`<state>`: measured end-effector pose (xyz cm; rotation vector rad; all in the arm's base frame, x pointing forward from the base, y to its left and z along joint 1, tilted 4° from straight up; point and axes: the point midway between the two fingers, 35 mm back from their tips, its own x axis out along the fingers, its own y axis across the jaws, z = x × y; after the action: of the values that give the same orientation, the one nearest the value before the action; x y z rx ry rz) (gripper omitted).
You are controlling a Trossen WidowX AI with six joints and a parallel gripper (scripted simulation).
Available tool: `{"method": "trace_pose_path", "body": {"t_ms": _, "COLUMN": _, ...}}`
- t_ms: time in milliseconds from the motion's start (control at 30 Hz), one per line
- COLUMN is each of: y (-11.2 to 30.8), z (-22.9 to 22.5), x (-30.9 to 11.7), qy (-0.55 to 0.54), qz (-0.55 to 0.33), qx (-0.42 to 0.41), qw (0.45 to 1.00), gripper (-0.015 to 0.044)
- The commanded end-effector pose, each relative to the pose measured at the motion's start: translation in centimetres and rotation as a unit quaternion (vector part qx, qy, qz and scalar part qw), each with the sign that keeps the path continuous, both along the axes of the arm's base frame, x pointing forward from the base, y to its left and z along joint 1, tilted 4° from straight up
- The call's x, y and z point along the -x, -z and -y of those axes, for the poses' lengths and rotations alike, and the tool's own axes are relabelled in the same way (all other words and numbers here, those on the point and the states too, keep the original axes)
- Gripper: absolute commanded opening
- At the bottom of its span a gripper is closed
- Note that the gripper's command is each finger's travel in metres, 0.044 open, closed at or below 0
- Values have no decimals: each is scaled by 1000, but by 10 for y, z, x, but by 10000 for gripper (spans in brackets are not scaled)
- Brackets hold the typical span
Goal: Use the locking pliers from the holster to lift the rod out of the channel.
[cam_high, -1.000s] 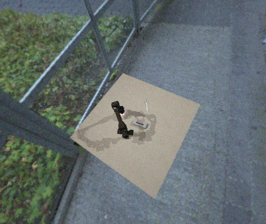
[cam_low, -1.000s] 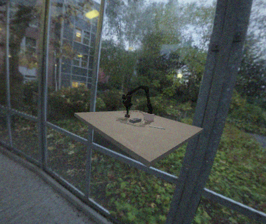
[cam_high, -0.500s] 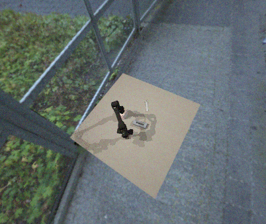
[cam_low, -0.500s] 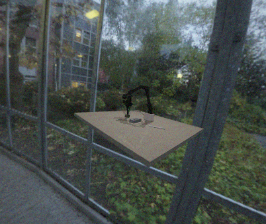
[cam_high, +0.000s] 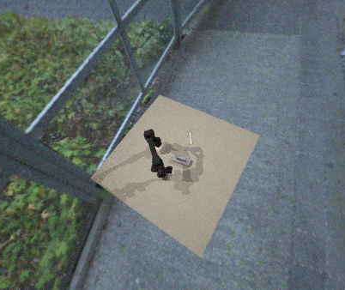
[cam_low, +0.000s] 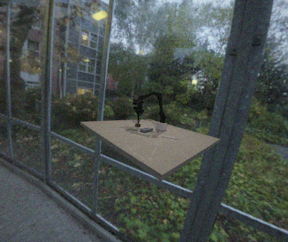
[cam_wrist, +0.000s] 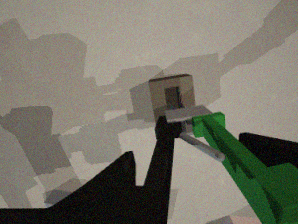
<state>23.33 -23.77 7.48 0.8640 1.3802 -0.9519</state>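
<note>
We see our one black arm rising above the surface, then bending forward and reaching outwards. Our wrist is at the far end of this reach, and from it our end effector points downward. Its two dark fingers stand well apart, one on each side, and they grip the pliers between them.
</note>
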Motion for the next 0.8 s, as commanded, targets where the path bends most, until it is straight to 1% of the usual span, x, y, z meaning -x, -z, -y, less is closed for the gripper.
{"method": "trace_pose_path", "body": {"t_ms": 0, "y": -4, "z": -3, "x": -5, "qy": -14, "qz": 6, "qx": 1, "qw": 1000, "gripper": 321}}
{"method": "trace_pose_path", "body": {"t_ms": 767, "y": -2, "z": -37, "x": -26, "qy": -113, "qz": 3, "qx": -6, "qw": 994, "gripper": 321}}
